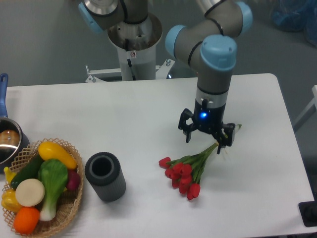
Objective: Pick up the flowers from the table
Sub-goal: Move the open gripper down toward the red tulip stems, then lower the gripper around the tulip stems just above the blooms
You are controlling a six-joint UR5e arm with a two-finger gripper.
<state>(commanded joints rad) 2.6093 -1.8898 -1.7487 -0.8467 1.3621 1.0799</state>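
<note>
Hand over the bound tulip stems

The two-finger hand [204,142] hovered spread apart over the red tulip bunch [187,169]; light, soft buds, so grip the bound green stems.

A robotics lab: a pedestal-mounted arm [213,54] behind a plain white table [124,114], grey floor.

Flowers [185,171] are seen lying on table [138,114], red buds twd the front, stems angled up-right. Gripper [203,144] is held w/ jaws spread over the stems. Dark cylinder [104,176] & veg basket [62,210] are seen at left, pot [7,141] at the edge.
</note>
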